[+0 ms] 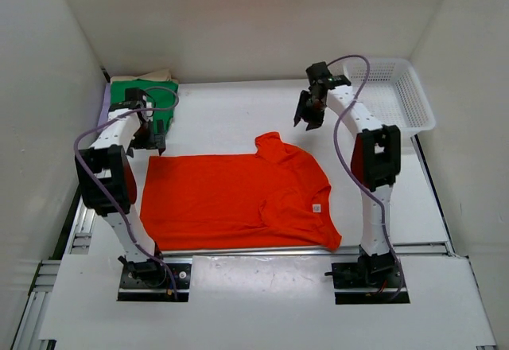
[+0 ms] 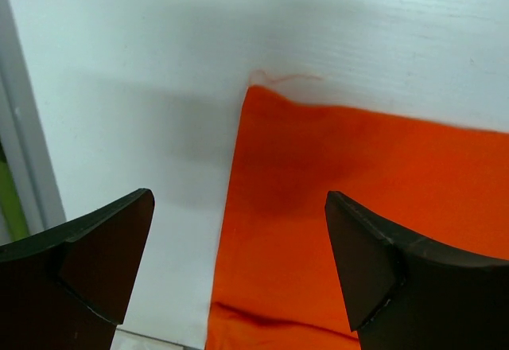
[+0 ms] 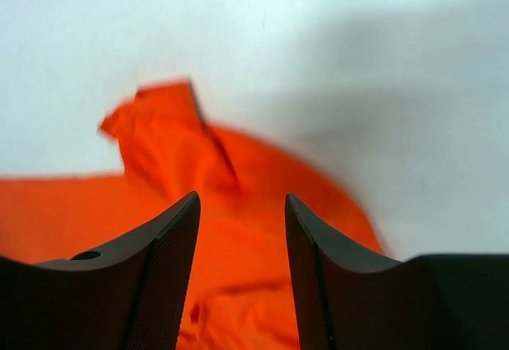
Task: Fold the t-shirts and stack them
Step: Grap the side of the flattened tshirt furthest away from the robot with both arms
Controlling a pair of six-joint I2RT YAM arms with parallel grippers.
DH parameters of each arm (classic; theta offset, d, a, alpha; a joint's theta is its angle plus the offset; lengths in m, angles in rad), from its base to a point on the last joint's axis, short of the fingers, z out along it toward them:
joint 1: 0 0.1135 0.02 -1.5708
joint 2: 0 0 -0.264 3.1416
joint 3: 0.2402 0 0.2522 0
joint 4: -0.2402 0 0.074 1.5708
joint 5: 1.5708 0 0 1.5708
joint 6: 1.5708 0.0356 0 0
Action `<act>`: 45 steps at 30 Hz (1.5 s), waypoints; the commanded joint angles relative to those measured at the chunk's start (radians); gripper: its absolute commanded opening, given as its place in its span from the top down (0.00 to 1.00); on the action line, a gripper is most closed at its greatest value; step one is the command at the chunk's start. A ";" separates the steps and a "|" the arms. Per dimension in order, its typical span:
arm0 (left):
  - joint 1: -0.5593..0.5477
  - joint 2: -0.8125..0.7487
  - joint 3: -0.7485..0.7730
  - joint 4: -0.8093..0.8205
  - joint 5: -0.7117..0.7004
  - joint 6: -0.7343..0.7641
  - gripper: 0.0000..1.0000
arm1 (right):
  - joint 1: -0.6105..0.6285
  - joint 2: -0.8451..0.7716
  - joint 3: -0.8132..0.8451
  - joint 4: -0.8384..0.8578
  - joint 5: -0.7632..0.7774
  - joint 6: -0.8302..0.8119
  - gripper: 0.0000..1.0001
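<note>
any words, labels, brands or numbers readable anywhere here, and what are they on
Nothing can be read in any of the three views.
White tag on the orange-red t-shirt: a label, perhaps printed, but too small to read.
Green t-shirt, white mesh basket: no print visible.

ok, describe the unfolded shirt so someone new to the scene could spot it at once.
Start from the white table. Spread out across its near middle lies the orange-red t-shirt. Unlike the green shirt stacked in the far left corner, it lies open and alone.
</note>
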 commanded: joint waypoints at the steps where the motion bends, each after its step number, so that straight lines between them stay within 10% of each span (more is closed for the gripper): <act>1: 0.031 0.027 0.021 0.029 0.046 -0.001 0.00 | 0.005 0.124 0.119 -0.054 0.028 0.006 0.49; 18: 0.071 0.198 0.008 0.098 0.188 -0.001 0.01 | 0.094 0.143 -0.129 0.109 -0.061 -0.048 0.47; 26: 0.081 0.207 -0.002 0.098 0.274 -0.001 0.48 | 0.082 0.152 -0.157 0.100 -0.117 -0.005 0.95; 29: 0.081 0.207 -0.002 0.098 0.297 -0.001 0.90 | 0.060 0.097 -0.221 0.146 -0.143 0.004 1.00; 45: 0.081 -0.308 -0.314 0.144 0.155 -0.001 0.90 | 0.089 -0.638 -0.817 0.256 -0.057 0.099 1.00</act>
